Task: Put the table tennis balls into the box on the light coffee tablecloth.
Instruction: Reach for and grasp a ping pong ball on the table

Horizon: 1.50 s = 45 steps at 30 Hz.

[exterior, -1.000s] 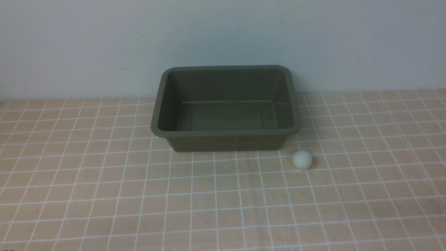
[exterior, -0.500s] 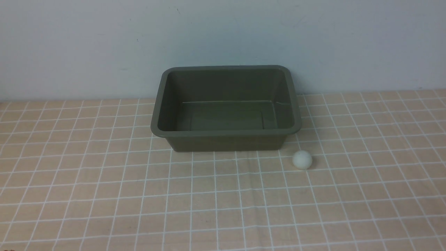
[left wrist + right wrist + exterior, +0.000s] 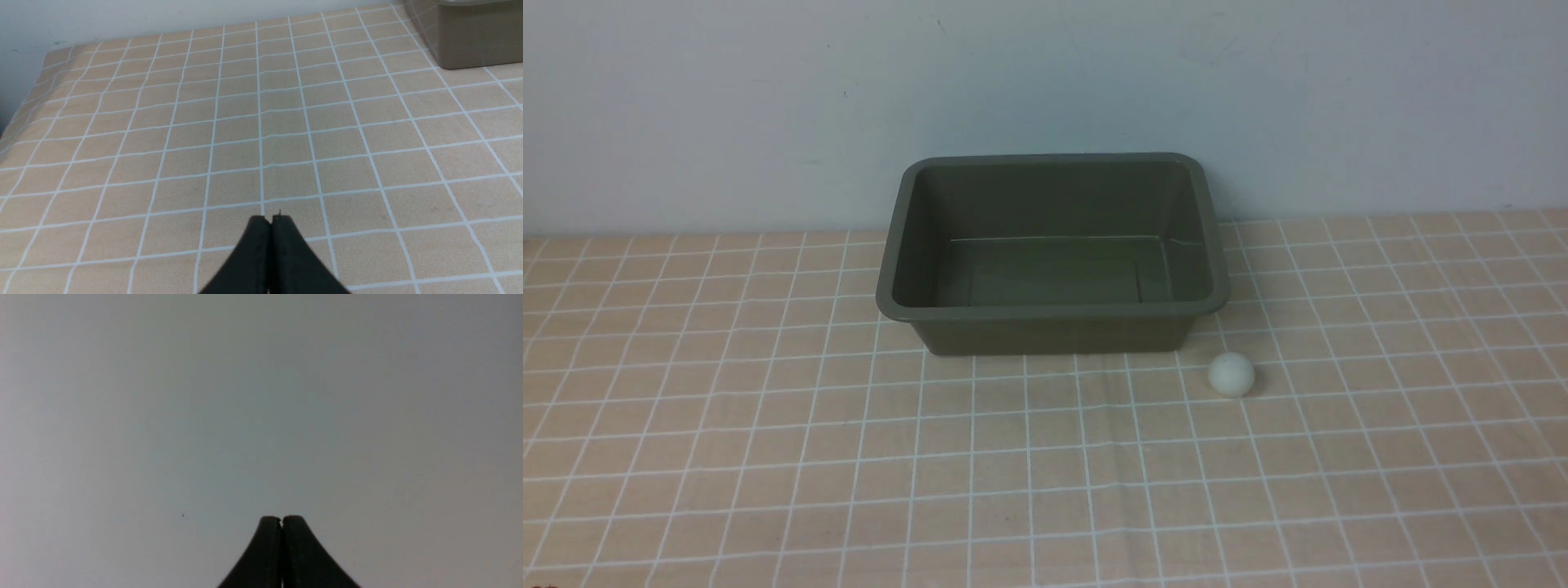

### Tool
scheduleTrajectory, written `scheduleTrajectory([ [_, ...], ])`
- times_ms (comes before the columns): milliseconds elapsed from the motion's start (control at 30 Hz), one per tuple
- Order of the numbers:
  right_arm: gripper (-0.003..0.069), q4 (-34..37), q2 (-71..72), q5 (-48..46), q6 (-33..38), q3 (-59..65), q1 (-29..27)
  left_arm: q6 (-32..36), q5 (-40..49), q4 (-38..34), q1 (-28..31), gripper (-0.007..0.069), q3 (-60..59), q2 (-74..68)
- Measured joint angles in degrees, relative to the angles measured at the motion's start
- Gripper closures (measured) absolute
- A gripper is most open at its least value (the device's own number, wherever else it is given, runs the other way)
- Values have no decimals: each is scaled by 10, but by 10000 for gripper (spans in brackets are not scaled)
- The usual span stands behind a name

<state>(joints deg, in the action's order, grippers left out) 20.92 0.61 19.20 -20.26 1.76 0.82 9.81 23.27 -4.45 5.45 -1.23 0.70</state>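
Although a second had gone by, nothing in the front view had moved: box, ball and cloth lay exactly where they had been, and neither arm had come into that picture. That suggested the task had not really begun, with the approach to the ball yet to come.

Furthest left, the left end effector (image 3: 270,220) hung above bare light coffee tablecloth (image 3: 727,457), its two black fingers pressed together and grasping nothing. Only a corner of the box showed at the edge of its wrist view, well apart from it.

Near the middle of the tabletop stood the box (image 3: 1054,333), a dark olive-green tub with rounded corners, a flared rim and sloping walls. It sat upright and empty, close to the pale wall (image 3: 1045,82) behind it.

Right of the box, just off its front right corner but not touching it, the table tennis ball (image 3: 1231,375) rested on the cloth. It was a small, smooth, matte white sphere, far smaller than the tub, and would probably roll at the slightest nudge.

On the right, the right end effector (image 3: 282,518) was likewise clenched on nothing, and its wrist view showed only a blank grey surface. It seemed the nearer one for the pick, and would have to spread its fingers before closing on the ball.
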Motion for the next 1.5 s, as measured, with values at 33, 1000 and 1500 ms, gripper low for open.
scheduleTrajectory([
  [33, 669, -3, 0, 2, 0, 0, 0, 0, 0, 0, 0, 693, 0, 0],
  [1000, 281, -574, -80, -124, -248, -338, 0, 0, 0, 0, 0, 693, 0, 0],
  [1500, 280, -603, -415, -485, -174, -468, 0, 0, 0, 0, 0, 693, 0, 0],
])
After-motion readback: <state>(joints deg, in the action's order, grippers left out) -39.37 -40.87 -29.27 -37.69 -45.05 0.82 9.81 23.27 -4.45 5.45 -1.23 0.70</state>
